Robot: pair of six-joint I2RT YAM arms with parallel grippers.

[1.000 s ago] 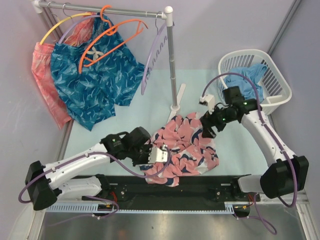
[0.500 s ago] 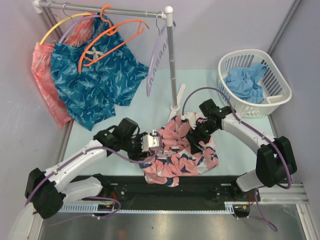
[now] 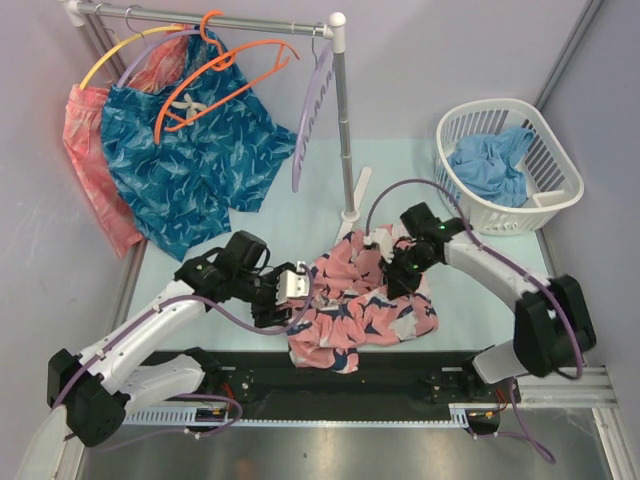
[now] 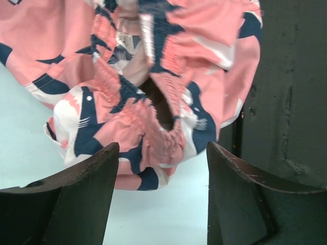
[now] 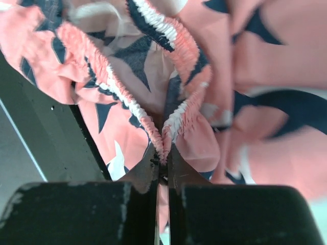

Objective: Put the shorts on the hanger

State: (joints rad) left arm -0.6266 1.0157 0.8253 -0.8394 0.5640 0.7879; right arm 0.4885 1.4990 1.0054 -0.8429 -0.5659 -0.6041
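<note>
**Q:** ok, so what are the two claws actually doing here?

**A:** The right gripper (image 5: pixel 162 163) has its fingers pressed tight together, pinching a fold of the elastic waistband of the shorts (image 3: pixel 370 310). The left gripper (image 4: pixel 162 153) is spread wide. A bunched bit of the same waistband sits just ahead of the gap, and nothing is clamped. My guess is the right one holds the band taut so the left can find a second grip. You'd want the waist pinned at two spots to open it up for hanging.

**Q:** and where's everything sitting?

**A:** The shorts are in a crumpled heap by the middle of the near edge, between the two arms. The hanger (image 3: pixel 255 45) is the orange one, hooked on the rail (image 3: pixel 200 17) over the far-left corner. It's well apart from the shorts, so I'd say the job's barely begun.

**Q:** any bins?

**A:** One white laundry basket (image 3: pixel 480 108) at the far-right corner, with a light blue garment (image 3: pixel 490 165) slumped inside. Can't tell if anything's under it.
</note>
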